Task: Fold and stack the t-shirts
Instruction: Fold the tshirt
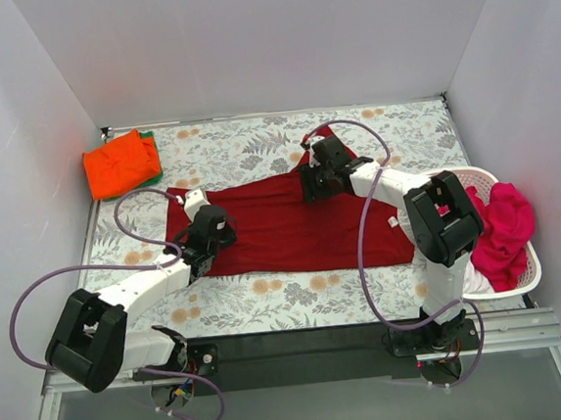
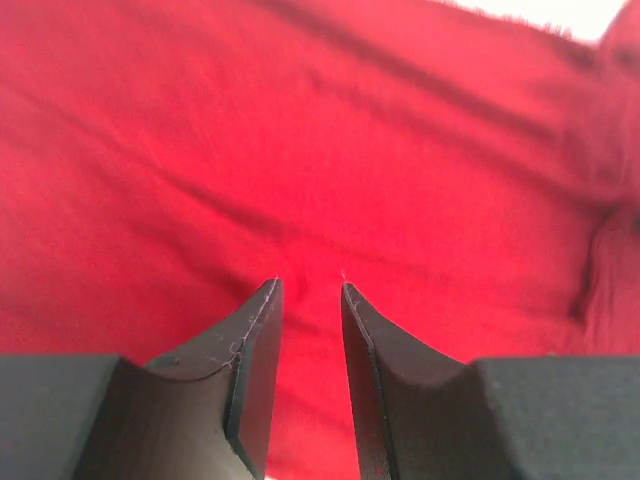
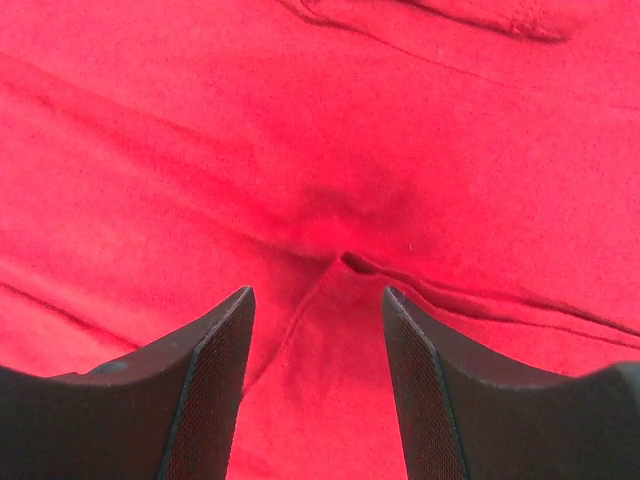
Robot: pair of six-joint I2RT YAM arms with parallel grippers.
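A large dark crimson t-shirt (image 1: pixel 292 229) lies spread across the middle of the table. My left gripper (image 1: pixel 201 248) hangs over its left part, jaws a little apart with red cloth (image 2: pixel 330 180) below and nothing clamped. My right gripper (image 1: pixel 310 190) is over the shirt's upper edge, open, with a seamed fold of the cloth (image 3: pixel 330 300) between its fingers (image 3: pixel 215 370). A folded bright orange t-shirt (image 1: pixel 119 164) lies on a green one (image 1: pixel 150 143) at the back left. A magenta-pink t-shirt (image 1: pixel 503 230) hangs over the basket at the right.
A white laundry basket (image 1: pixel 532 272) stands at the right edge, with white cloth (image 1: pixel 471 280) inside. The table has a floral cover (image 1: pixel 245 144). White walls close in the back and sides. Purple cables loop from both arms.
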